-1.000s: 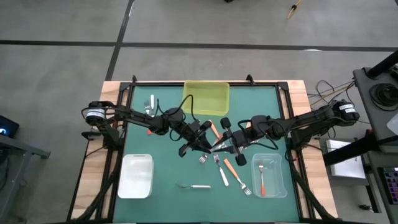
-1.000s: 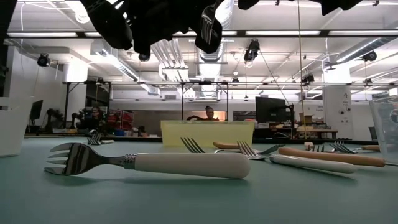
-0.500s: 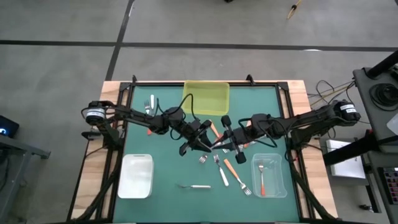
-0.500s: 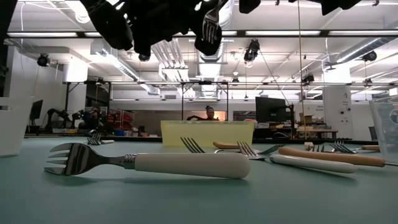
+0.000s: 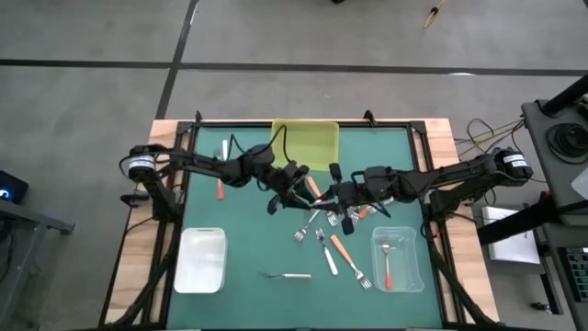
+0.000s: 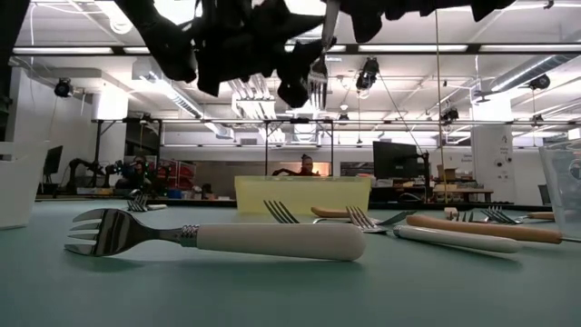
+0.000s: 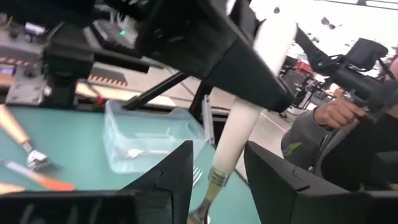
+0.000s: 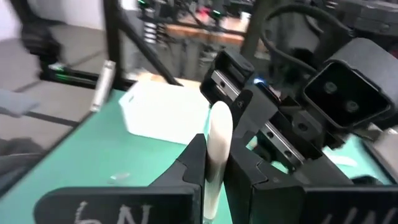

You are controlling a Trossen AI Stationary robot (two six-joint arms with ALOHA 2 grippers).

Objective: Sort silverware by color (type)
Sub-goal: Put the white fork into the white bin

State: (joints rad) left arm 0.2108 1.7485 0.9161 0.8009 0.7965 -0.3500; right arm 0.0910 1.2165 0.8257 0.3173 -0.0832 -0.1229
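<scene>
Right wrist view: I see my right gripper (image 8: 211, 165) clamped on a white-handled metal fork (image 8: 217, 140), lifted over the middle of the green worktop (image 5: 248, 244). My left gripper (image 7: 217, 165) faces it, fingers parted around the fork's handle without pinching it.

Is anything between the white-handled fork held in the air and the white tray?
Yes. The right gripper is shut on the white plastic-handled metal fork above the table's middle. The left gripper, fingers open, flanks the fork on the side toward the white rectangular tray. Nothing else visible blocks the way.
</scene>
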